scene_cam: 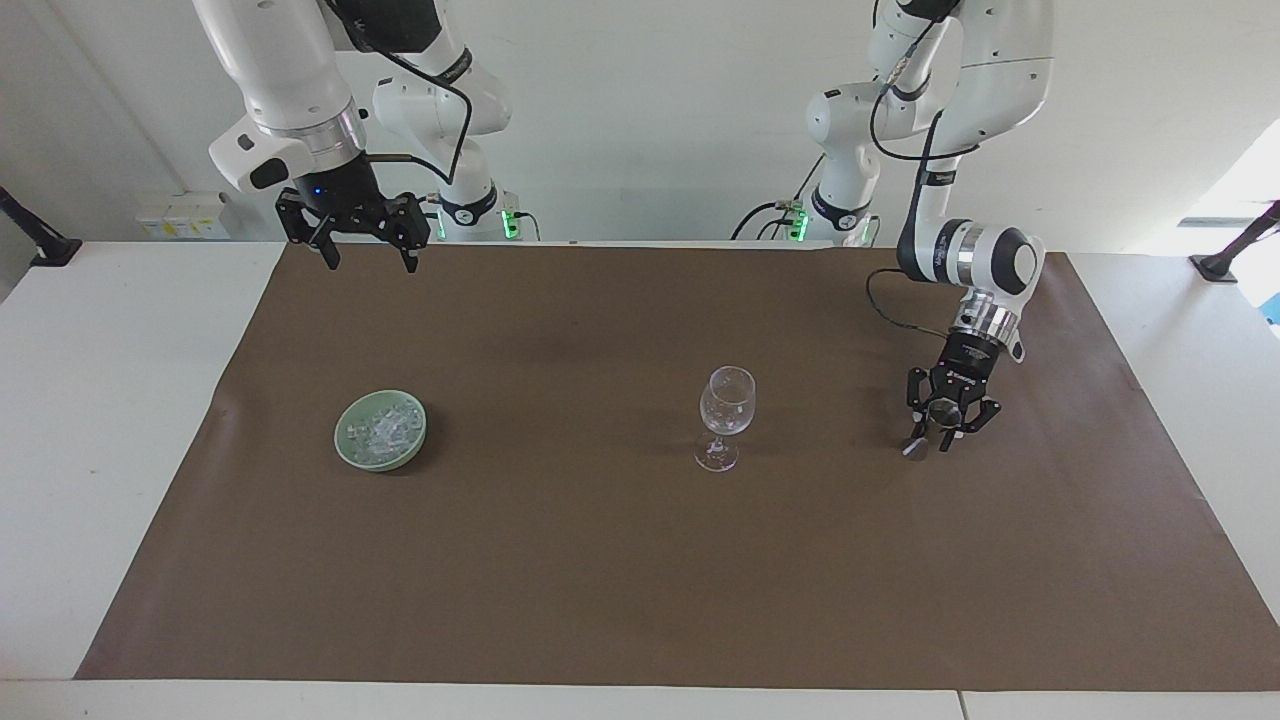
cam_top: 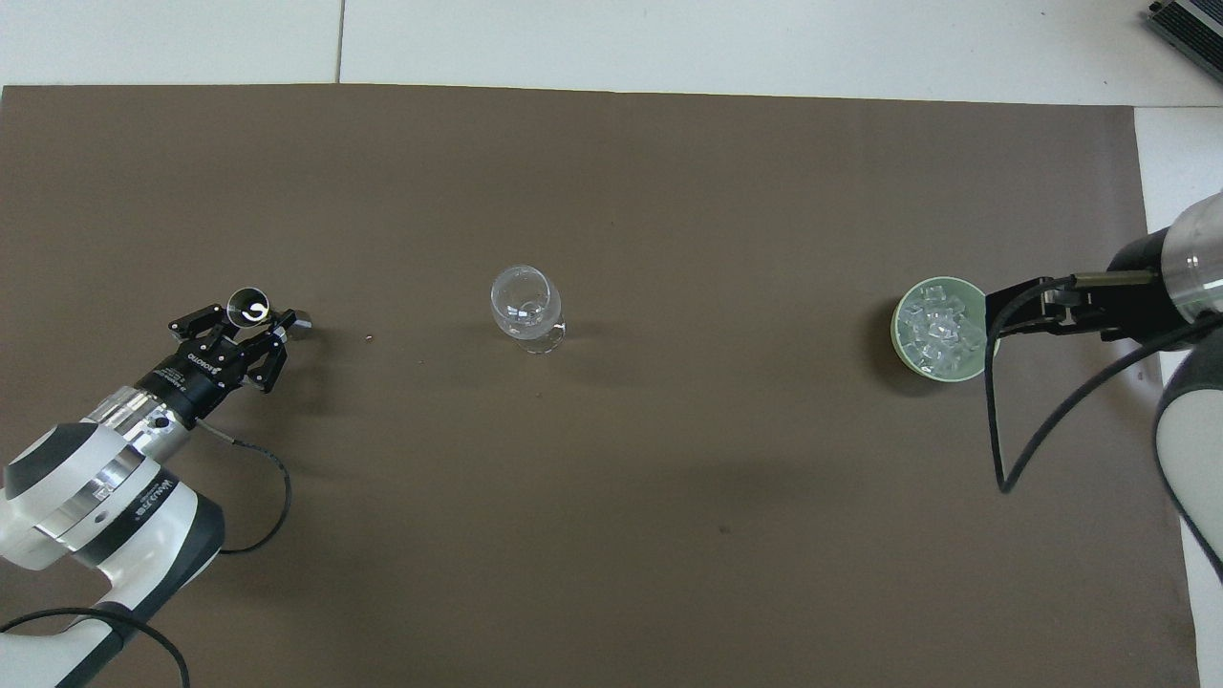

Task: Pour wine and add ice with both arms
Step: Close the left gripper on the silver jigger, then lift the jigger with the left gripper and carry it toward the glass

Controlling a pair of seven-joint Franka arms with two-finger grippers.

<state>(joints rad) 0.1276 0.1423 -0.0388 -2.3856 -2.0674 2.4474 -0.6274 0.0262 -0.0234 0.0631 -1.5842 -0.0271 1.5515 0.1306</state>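
Ice (scene_cam: 385,430) in bowl (scene_cam: 349,449), well apart from wine glass (scene_cam: 726,412).

Even, bright indoor light falls from above — soft, with no hard beams. In the facing view a window (scene_cam: 1240,195) at the left arm's end burns out to plain white. The brown mat (scene_cam: 640,560) is matte and shows only faint, blurred shadows: a soft dark patch near its middle and small ones beside the green bowl (scene_cam: 380,430) and the wine glass (scene_cam: 726,415). The glass catches tiny highlights — so does the ice (cam_top: 941,330). Both views are sharp, their edges straight
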